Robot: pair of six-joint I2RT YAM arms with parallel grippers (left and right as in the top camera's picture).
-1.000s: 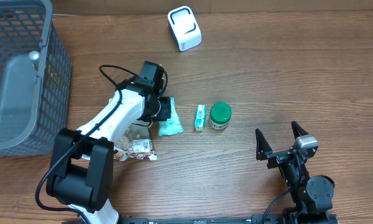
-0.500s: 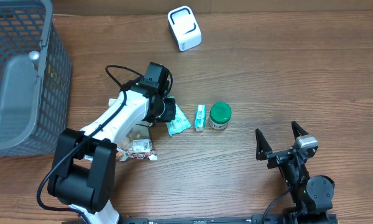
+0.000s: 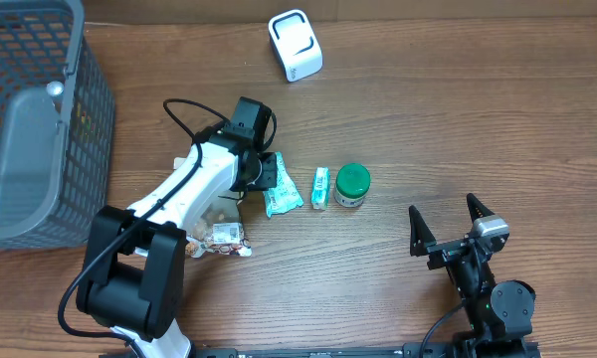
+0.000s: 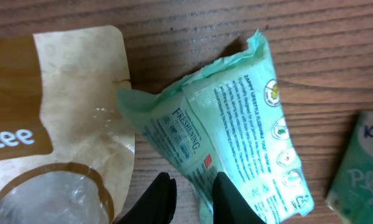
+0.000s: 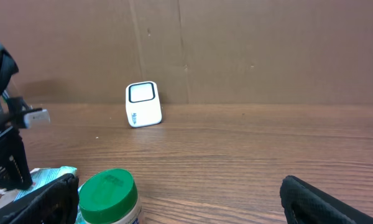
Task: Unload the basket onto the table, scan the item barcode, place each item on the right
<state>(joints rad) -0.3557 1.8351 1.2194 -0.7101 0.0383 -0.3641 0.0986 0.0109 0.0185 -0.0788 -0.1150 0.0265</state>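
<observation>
our left tool (image 4: 193, 200) pinches an edge of the mint-green wipes packet (image 4: 236, 137) on the tabletop (image 3: 478, 109), near a small tissue pack (image 3: 321, 187). since a second ago, both have swung slightly rightward. our right tool (image 3: 444, 211) stands spread wide.

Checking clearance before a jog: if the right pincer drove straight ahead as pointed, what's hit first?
Looks free: the right pincer faces bare brown wooden table up to the back wall. The green-lidded jar and white box-shaped scanner sit left of its line, though depth is unclear.
</observation>
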